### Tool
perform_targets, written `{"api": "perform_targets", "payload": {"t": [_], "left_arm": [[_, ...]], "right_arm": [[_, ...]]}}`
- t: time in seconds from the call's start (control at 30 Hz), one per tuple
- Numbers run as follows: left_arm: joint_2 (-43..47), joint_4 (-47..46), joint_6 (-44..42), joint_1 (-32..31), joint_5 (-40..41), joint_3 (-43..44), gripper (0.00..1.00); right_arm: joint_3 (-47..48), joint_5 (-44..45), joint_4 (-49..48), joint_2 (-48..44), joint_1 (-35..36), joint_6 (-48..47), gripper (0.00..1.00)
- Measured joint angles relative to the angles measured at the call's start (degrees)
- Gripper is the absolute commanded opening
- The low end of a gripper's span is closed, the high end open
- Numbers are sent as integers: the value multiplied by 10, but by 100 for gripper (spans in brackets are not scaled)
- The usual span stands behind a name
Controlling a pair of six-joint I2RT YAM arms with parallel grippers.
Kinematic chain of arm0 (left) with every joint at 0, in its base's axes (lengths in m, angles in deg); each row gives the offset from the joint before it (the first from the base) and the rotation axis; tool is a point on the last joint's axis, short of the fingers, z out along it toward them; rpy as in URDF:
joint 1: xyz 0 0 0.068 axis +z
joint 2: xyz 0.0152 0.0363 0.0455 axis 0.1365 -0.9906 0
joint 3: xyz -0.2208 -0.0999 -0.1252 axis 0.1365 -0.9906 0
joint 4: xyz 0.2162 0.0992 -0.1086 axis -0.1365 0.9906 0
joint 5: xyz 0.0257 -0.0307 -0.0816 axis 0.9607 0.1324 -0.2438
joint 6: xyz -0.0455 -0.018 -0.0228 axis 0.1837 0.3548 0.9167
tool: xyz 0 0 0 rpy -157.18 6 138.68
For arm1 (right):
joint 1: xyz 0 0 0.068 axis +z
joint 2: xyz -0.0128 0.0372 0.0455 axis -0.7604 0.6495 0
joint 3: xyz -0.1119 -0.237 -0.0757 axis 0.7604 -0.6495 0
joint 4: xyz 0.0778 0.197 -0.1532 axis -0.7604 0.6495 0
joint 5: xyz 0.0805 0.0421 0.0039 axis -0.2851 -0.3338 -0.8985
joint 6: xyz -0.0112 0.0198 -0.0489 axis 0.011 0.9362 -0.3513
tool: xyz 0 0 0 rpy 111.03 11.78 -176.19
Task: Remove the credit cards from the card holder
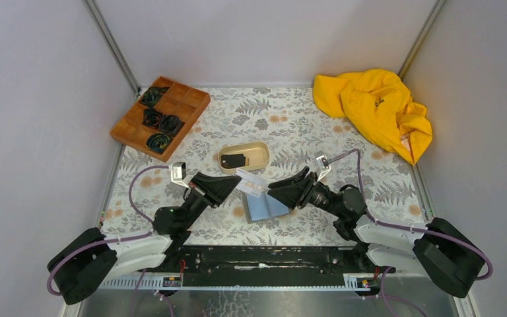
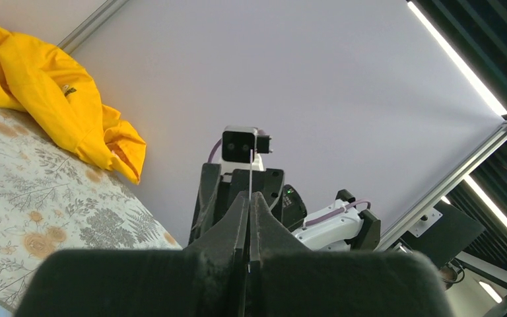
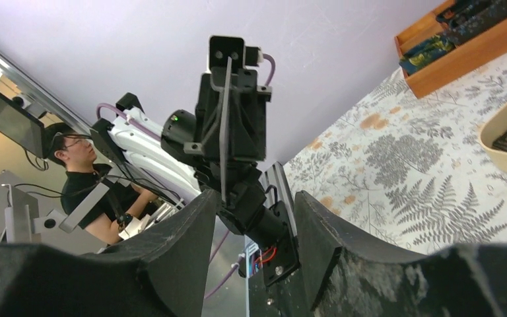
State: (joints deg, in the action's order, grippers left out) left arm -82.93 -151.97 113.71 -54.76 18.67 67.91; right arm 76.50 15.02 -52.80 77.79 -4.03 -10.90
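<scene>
Blue-grey card holder (image 1: 269, 207): open on desk (image 1: 317, 119), near centre;
Credit card (image 1: 252, 182): clenched in left gripper (image 2: 249, 198) jaws, edge-on in wrist views;
Right gripper (image 3: 256, 198): jaws released, plain from its wrist;
Second card (image 1: 235, 160): in beige tray (image 1: 261, 154), hidden from left wrist

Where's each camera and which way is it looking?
Top external: above, behind, looking down on the table; left gripper, right gripper show.
Left wrist: on its arm, faces the right arm; own fingers pinch a credit card.
Right wrist: on its arm, faces the left arm; own fingers open.
Both wrist views share that card, edge-on.
</scene>
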Motion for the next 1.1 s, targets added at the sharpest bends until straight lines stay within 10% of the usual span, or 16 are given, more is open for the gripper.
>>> {"api": "perform_targets", "payload": {"t": [0.4, 0.7, 0.87, 1.1], "left_arm": [[-34, -2, 5, 0, -1, 0, 0], [-44, -3, 10, -2, -7, 0, 0], [-41, 0, 10, -3, -7, 0, 1], [-2, 26, -2, -3, 7, 0, 66]], "right_arm": [[54, 0, 14, 20, 16, -4, 49], [65, 1, 38, 47, 43, -22, 1], [66, 12, 59, 44, 45, -24, 0], [122, 33, 236, -12, 46, -65, 0]]}}
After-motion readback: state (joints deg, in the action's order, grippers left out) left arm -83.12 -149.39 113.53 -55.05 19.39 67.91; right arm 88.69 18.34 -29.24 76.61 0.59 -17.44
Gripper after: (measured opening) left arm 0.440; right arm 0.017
